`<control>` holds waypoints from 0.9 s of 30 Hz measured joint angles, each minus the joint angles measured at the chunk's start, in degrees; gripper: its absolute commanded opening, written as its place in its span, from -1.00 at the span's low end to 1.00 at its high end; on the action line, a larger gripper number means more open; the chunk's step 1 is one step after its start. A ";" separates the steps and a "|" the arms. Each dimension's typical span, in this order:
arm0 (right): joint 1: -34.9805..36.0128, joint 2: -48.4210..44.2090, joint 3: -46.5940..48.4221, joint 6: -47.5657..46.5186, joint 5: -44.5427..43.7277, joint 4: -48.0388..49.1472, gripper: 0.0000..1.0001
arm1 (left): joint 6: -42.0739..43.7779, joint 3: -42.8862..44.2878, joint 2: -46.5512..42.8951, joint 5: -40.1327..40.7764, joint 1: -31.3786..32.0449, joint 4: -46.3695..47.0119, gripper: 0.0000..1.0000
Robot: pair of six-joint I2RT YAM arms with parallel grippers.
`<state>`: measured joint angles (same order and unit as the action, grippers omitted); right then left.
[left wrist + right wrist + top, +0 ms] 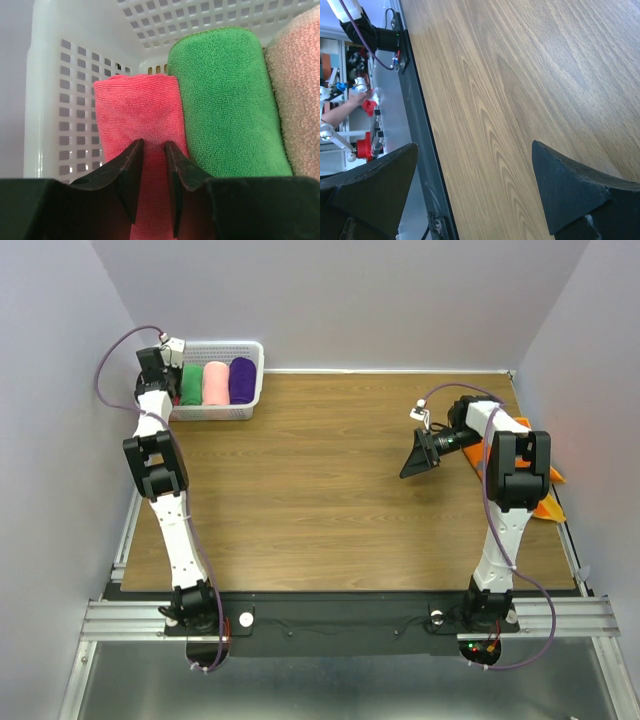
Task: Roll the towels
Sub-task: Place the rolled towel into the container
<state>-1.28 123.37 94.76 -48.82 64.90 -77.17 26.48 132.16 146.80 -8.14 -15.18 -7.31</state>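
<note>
Four rolled towels lay side by side in a white perforated plastic basket (60,100) at the far left corner of the brown wood-grain table (520,75). A short, fat hot-pink roll (135,107) of soft cloth sat at the basket's left end, close to the end wall. A thicker green roll (225,95) of terry cloth touched its right side. Next came a pale pink roll (300,90), pressed against the green one. A purple roll (242,380) closed the row at the basket's right end.

Seen from its wrist camera, the left gripper (153,145) hung directly over the hot-pink roll, its two dark fingers (127,175) drawn close with only a slim gap. Pink cloth filled that gap. Whether the fingers pinched the cloth or merely stood above it could not be told.

On the right side of the table, well apart from the basket, the right gripper (475,144) hovered over bare wood. Its jaws were spread wide, with nothing between them.

One flat orange towel (545,506) lay at the table's right edge. The right arm above it hid most of it, so only its corners showed.
</note>
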 measured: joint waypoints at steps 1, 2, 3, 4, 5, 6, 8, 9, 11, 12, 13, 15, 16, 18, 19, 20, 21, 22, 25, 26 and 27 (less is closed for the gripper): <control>0.00 0.00 0.00 0.13 -0.02 0.02 1.00 | -0.02 0.00 0.20 -0.04 0.02 0.35 -0.21; 0.00 0.00 0.00 0.22 -0.13 0.00 1.00 | -0.02 0.00 0.26 -0.04 0.07 0.55 -0.17; 0.00 0.00 0.00 0.35 -0.17 0.02 1.00 | -0.02 0.00 0.26 -0.07 0.07 0.79 -0.13; 0.00 0.00 0.00 0.42 -0.20 0.02 1.00 | -0.02 0.00 0.26 -0.07 0.07 1.03 -0.03; 0.00 0.00 0.00 0.52 -0.24 0.02 1.00 | -0.04 0.00 0.26 -0.07 0.04 1.09 0.04; 0.00 0.00 0.00 0.59 -0.39 0.02 1.00 | 0.00 0.00 0.26 -0.11 0.04 1.09 0.10; 0.00 0.00 0.00 0.72 -0.42 0.00 1.00 | -0.22 0.00 0.24 -0.28 0.04 1.18 0.24; 0.00 0.00 0.00 0.83 -0.42 0.02 1.00 | -0.46 0.00 0.24 -0.33 0.07 1.36 0.26; 0.00 0.00 0.02 1.05 -0.44 0.00 1.00 | -0.87 0.00 0.17 -0.33 0.02 1.46 0.32; 0.00 -0.02 0.09 1.11 -0.44 0.00 1.00 | -1.01 0.00 0.07 -0.33 -0.02 1.46 0.35; 0.00 -0.02 0.20 1.25 -0.44 0.02 1.00 | -1.27 0.00 -0.09 -0.35 -0.07 1.40 0.38; 0.00 -0.15 0.52 1.55 -0.48 0.04 1.00 | -1.62 -0.02 -1.01 -0.50 -0.17 0.83 0.44; 0.00 -0.55 0.68 1.81 -0.59 0.02 1.00 | -1.95 -0.02 -1.81 -0.63 -0.22 0.37 0.47; 0.00 -1.55 1.03 2.32 -0.87 0.00 1.00 | -2.51 -0.11 -4.00 -1.05 -0.31 -0.35 0.61; 0.00 -2.56 1.64 2.64 -1.11 -0.09 1.00 | -2.89 -0.15 -6.14 -1.55 -0.33 -0.81 0.66; 0.00 -3.32 2.14 2.99 -1.33 0.00 1.00 | -3.15 -0.15 -8.57 -2.12 -0.35 -1.01 0.71; 0.00 -4.42 2.78 3.50 -1.66 0.00 1.00 | -3.34 -0.31 -10.67 -2.80 -0.35 -1.33 0.72; 0.00 -5.73 3.52 4.13 -2.12 0.00 1.00 | -3.56 -0.42 -13.44 -3.67 -0.35 -1.79 0.92; 0.00 -9.75 5.31 6.56 -4.28 0.70 1.00 | -3.87 -1.20 -24.50 -6.25 0.13 -3.08 0.97; 0.00 -11.17 5.68 7.69 -5.49 1.11 1.00 | -3.58 -1.95 -28.15 -6.82 0.37 -3.63 0.97; 0.00 -12.50 5.79 8.48 -6.49 1.60 1.00 | -3.06 -3.87 -33.16 -6.97 0.85 -4.04 0.97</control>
<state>-1.28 110.87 100.55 -40.34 58.41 -75.57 23.42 128.29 113.65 -15.11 -14.33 -11.35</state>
